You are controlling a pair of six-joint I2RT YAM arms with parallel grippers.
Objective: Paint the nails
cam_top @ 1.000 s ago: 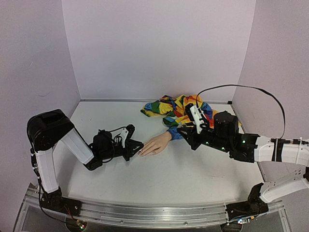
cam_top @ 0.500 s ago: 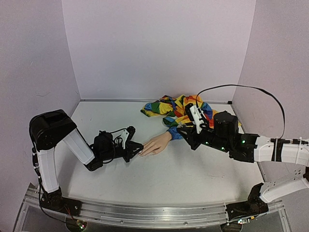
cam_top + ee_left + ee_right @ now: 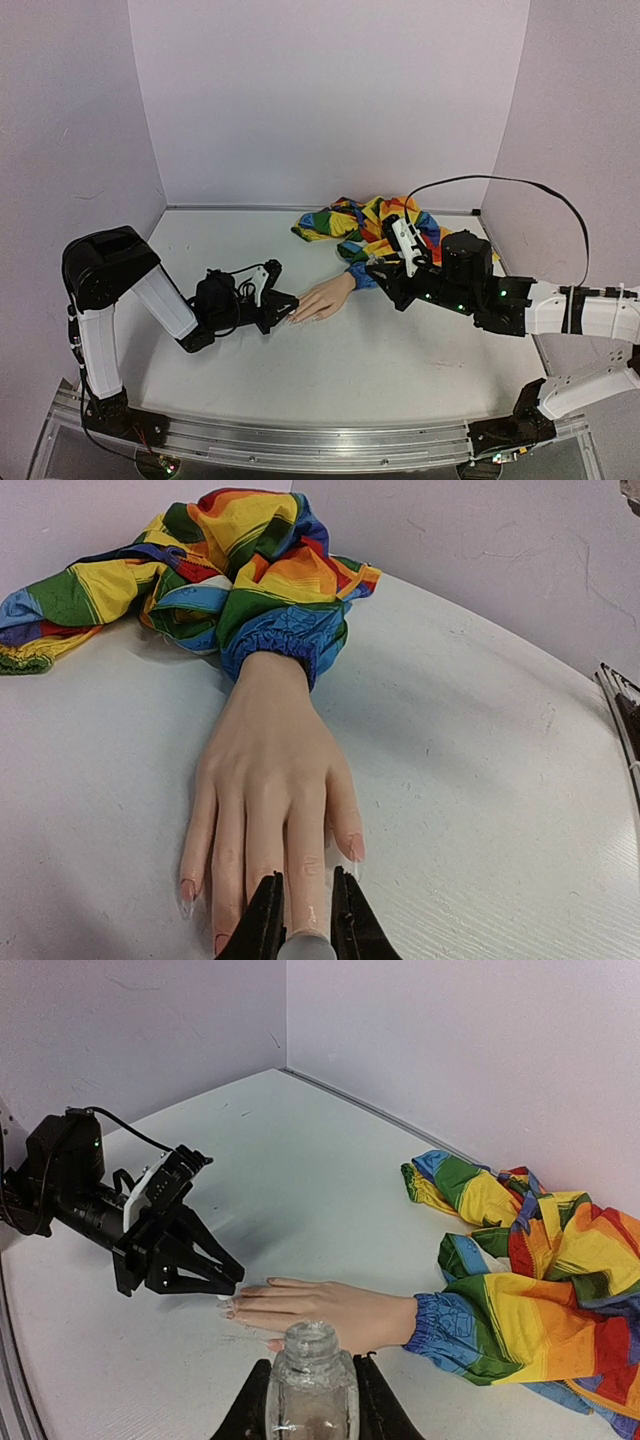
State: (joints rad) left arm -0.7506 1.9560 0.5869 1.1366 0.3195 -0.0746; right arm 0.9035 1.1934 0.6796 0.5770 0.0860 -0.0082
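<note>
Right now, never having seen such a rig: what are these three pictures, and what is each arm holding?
Two robot arms are bolted at the near edge of the table. The wide picture looks down from above and behind them; the other two come from wrist cameras. On it lies a mannequin hand in a rainbow sleeve, palm down. The left end effector is shut on a small pale piece, likely the brush, at the nails. The right end effector is shut on a small clear bottle.
</note>
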